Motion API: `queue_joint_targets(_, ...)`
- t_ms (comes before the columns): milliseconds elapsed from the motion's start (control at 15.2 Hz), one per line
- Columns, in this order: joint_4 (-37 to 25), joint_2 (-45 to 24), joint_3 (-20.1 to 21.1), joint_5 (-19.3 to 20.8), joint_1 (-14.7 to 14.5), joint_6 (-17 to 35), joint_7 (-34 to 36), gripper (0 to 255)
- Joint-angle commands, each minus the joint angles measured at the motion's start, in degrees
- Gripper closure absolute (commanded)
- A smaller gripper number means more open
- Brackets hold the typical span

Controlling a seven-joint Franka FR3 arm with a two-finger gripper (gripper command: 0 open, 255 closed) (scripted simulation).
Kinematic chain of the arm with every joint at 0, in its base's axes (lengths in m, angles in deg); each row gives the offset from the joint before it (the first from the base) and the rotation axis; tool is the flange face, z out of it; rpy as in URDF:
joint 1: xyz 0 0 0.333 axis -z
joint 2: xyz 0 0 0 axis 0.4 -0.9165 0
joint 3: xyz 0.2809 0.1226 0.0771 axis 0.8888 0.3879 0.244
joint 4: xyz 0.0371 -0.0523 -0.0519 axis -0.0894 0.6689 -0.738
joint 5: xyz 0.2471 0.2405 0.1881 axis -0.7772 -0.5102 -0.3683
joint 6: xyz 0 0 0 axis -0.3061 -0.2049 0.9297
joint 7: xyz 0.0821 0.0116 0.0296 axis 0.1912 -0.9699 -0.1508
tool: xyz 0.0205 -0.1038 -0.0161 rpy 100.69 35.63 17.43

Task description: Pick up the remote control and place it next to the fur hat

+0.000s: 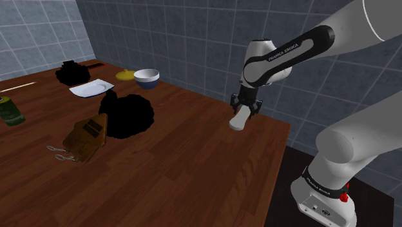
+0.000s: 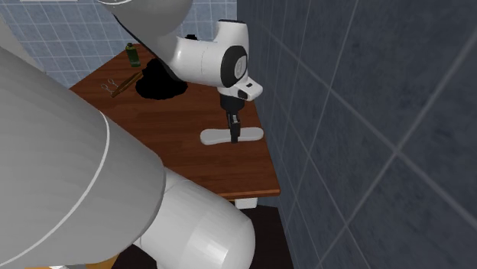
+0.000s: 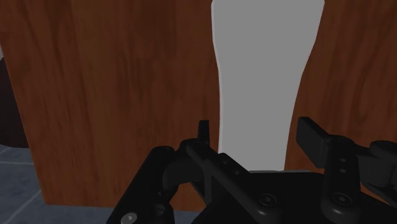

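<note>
The flat pale-grey remote control (image 3: 261, 76) seems light, stiff and slippery; at lower centre the jaws of the black gripper (image 3: 254, 137) stand apart astride its narrow waist, probably the best hold.

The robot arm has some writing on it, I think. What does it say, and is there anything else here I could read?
"FRANKA EMIKA": white letters on the arm, on its dark section near the wrist, in the shoulder view.
White lettering on the lower band near the arm's foot: too small to read.
Green can: nothing readable on it.
Remote control: plain grey, no marks.
</note>
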Motion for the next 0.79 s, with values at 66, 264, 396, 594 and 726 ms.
queue_joint_targets(66,-1.09,1.76,-0.47,0.04,-0.06,-2.86,-0.16,255)
queue_joint_targets(264,-2.42,3.29,-0.88,0.14,-0.09,-5.70,-0.20,255)
queue_joint_targets(396,-3.37,4.20,-1.14,0.23,-0.10,-7.56,-0.22,255)
queue_joint_targets(594,-4.88,5.42,-1.53,0.40,-0.09,-10.29,-0.22,255)
queue_joint_targets(726,-5.95,6.14,-1.78,0.52,-0.07,-12.07,-0.22,255)
